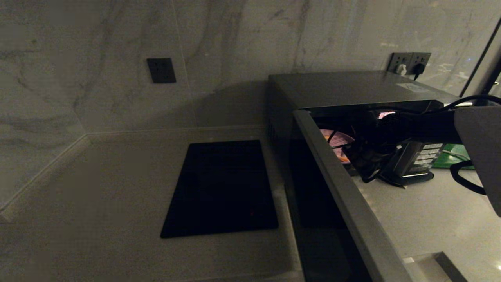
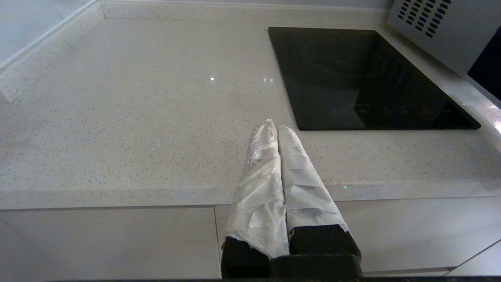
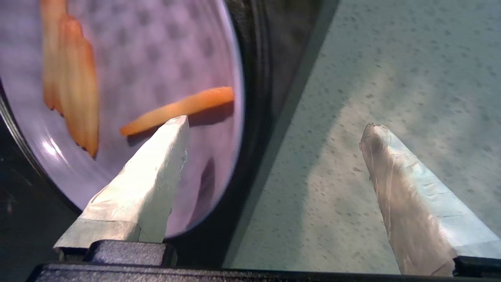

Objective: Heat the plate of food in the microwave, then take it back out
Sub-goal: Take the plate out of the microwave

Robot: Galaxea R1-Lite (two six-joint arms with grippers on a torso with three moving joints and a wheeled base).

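The silver-grey microwave [image 1: 352, 88] stands on the right of the counter with its door [image 1: 344, 196] swung wide open toward me. Inside it lies the lavender plate [image 1: 337, 141] [image 3: 156, 58] with orange-yellow food sticks [image 3: 180, 107]. My right gripper [image 3: 276, 124] is at the oven's mouth and open. One taped finger [image 3: 156, 176] hangs over the plate's near rim, the other over the pale counter outside; they hold nothing. My left gripper [image 2: 276, 125] is shut and empty above the counter's front edge, left of the microwave.
A flat black panel [image 1: 223, 188] [image 2: 364, 78] is set into the counter left of the microwave. The button panel [image 1: 426, 154] and a green board [image 1: 454, 154] show beyond my right arm. Wall sockets [image 1: 409, 62] sit behind the oven.
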